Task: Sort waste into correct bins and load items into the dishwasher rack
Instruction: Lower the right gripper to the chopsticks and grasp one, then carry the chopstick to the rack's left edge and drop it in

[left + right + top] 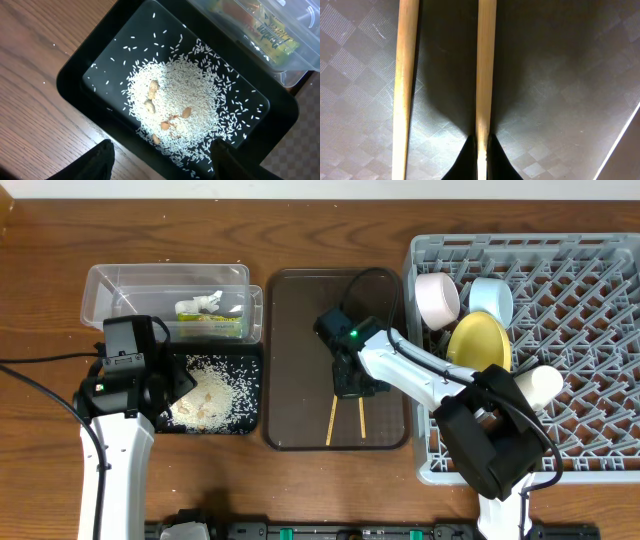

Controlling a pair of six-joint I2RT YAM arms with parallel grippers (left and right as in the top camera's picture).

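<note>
Closest, in the right wrist view, we see the right gripper (481, 150) clenched on one chopstick (485, 75) low in the frame. The second chopstick (405, 90) lies parallel just left of it, both on the brown serving tray (560, 100). Our left gripper (164, 157) hangs with jaws spread, grasping nothing, over the rice grains (175, 100) in the black tray (75, 85). Farther up, the snack wrapper (210, 326) and tissue (205, 302) sit in the clear tub (105, 290). At right, the dishwasher rack (600, 380) holds the yellow plate (478, 340), light blue bowl (492, 298), pale pink bowl (437, 298) and white cup (540, 385).
</note>
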